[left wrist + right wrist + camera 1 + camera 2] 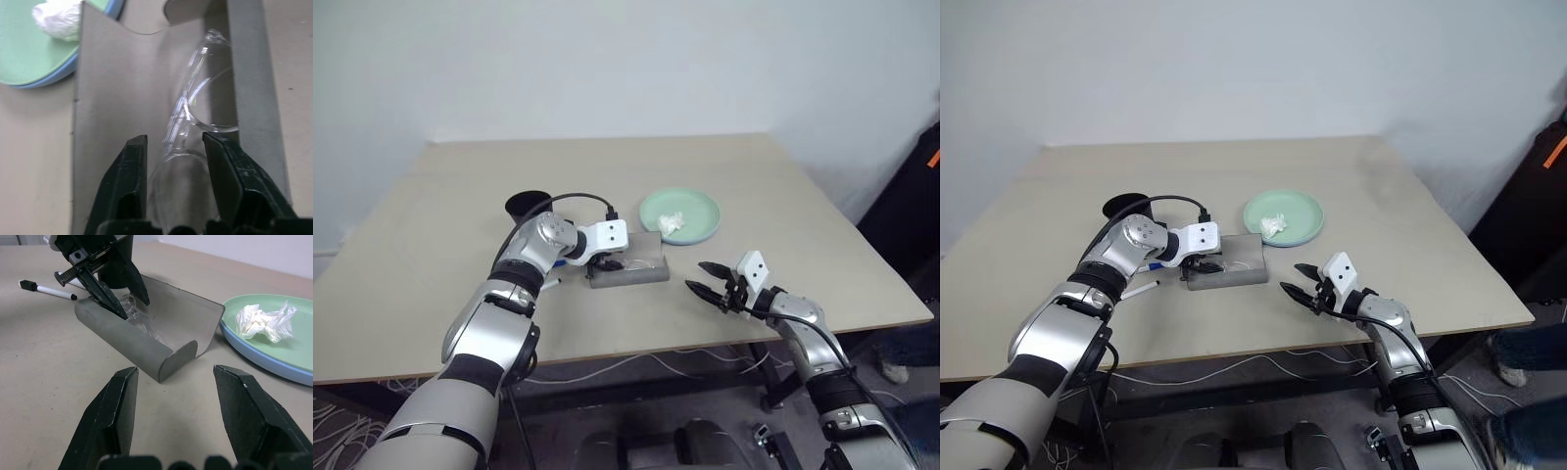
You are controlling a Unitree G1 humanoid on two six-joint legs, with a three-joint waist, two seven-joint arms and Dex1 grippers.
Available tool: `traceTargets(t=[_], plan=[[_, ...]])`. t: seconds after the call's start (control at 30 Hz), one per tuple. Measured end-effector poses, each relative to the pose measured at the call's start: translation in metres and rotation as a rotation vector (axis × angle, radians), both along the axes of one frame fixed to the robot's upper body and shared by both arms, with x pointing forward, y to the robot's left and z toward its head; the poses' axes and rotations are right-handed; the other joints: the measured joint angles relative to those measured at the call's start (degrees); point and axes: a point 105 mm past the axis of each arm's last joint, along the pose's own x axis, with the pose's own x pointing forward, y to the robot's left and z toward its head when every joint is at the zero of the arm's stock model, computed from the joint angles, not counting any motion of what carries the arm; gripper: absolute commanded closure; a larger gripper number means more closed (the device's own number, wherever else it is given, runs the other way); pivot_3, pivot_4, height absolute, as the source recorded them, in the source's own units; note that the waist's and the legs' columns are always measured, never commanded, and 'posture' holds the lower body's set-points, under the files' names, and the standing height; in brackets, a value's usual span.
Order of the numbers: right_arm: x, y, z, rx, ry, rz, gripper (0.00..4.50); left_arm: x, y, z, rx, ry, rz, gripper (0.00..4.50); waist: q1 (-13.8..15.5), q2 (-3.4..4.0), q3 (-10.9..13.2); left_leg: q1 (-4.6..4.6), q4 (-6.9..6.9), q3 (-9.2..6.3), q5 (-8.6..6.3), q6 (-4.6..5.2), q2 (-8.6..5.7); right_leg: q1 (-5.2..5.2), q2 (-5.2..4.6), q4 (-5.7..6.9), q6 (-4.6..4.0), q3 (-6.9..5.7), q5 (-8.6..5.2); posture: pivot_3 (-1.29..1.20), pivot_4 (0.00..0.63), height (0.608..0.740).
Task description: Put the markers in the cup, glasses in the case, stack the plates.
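Left gripper (175, 161), fingers parted astride the glasses (195, 112) lying in the open grey case (146, 328), marks the casing step; next I must withdraw it cleanly, right gripper (171, 396) waiting open, empty, nearer.

The grey case (146, 335) lies open at the frame's centre, the clear glasses (195, 112) inside it. To its upper right, the mint green plate (695, 211) sits stacked on the light blue plate (274, 366). The black cup (524, 206) stands upper left of the case, and a black-capped marker (46, 290) lies left of it.
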Motion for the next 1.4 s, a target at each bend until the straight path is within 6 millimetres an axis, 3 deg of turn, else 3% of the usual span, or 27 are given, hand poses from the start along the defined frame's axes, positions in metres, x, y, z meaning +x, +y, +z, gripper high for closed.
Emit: traceTargets(t=[0.2,0.47,0.6,0.7,0.8,0.87,1.23,1.4], plan=[[0.0,0.0,0.0,-0.003,0.0,0.0,1.84,0.001,-0.001,0.002,-0.058,0.023,0.039,2.84,0.0,-0.01,0.0,-0.06,0.0,0.0,0.0,0.0,0.0,-0.06,0.0,0.0,0.0,-0.01,0.0,0.0,0.0,0.74],[0.0,0.001,-0.001,-0.001,0.0,0.002,1.84,0.019,-0.005,0.042,-0.185,-0.076,0.096,2.84,0.0,-0.03,0.0,-0.1,0.0,0.0,0.0,0.01,-0.02,-0.1,0.0,0.0,0.01,-0.01,0.0,0.0,0.0,0.74],[0.0,0.003,-0.001,0.002,0.001,0.003,1.84,0.019,-0.003,0.041,-0.194,-0.072,0.108,2.84,0.0,-0.03,0.0,-0.1,0.0,0.0,0.01,0.01,-0.02,-0.11,0.01,0.01,0.01,0.0,0.01,0.0,0.0,0.74],[0.0,0.003,-0.001,0.002,0.001,0.003,1.84,0.023,0.001,0.042,-0.211,-0.092,0.144,3.35,0.0,-0.03,0.0,-0.1,0.01,-0.01,0.01,0.01,-0.02,-0.1,0.01,0.01,0.02,-0.01,0.01,0.0,0.0,0.74],[0.0,0.003,-0.001,0.002,0.001,0.002,1.84,0.031,0.005,0.048,-0.22,-0.162,0.2,4.38,0.0,-0.05,0.0,-0.11,0.01,-0.01,0.01,0.01,-0.02,-0.1,0.01,0.0,0.13,0.0,0.08,0.0,0.0,0.74],[0.0,0.003,-0.001,0.002,0.0,0.002,1.84,0.035,0.006,0.051,-0.218,-0.204,0.219,4.45,0.0,-0.05,0.0,-0.11,0.01,-0.01,0.01,0.01,-0.02,-0.1,0.0,0.0,0.14,-0.01,0.08,0.0,0.0,0.74],[0.0,0.003,-0.001,0.004,0.0,0.002,1.84,0.039,0.009,0.021,0.067,-0.329,0.193,4.45,0.1,-0.05,0.0,-0.12,0.0,0.0,0.0,0.0,-0.04,-0.11,0.0,0.0,0.15,-0.01,0.09,0.0,0.0,0.74],[0.001,0.002,-0.001,0.004,-0.001,-0.008,1.84,0.039,0.008,0.019,0.112,-0.359,0.173,4.45,0.0,-0.04,0.0,-0.09,-0.01,0.01,-0.02,-0.04,-0.03,-0.1,0.0,0.01,0.15,0.0,0.09,0.0,0.0,0.74]])
